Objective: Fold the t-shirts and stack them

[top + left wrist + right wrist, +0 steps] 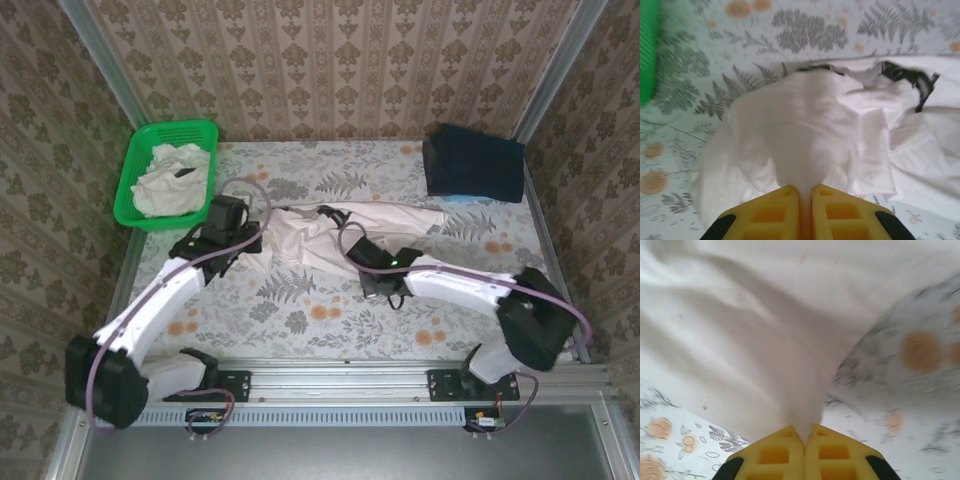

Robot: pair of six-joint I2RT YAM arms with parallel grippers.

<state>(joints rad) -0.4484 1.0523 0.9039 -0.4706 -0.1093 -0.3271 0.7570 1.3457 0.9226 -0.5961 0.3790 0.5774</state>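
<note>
Top external view: one shirt (305, 238) lies crumpled mid-counter (300, 320), with more shirts (165, 185) in the basket (178, 125). Left jaws are clamped on its left end and right jaws on its near edge; both wrist views show cloth pinched between them. Judged light and limp, so it will sag between holds. Best held at hem corners or shoulders.

Off-white cloth t-shirt (805, 130): soft, matt, creased. Green mesh basket (150, 220): glossy plastic. Fern-printed table cover (300, 300): matt.
</note>
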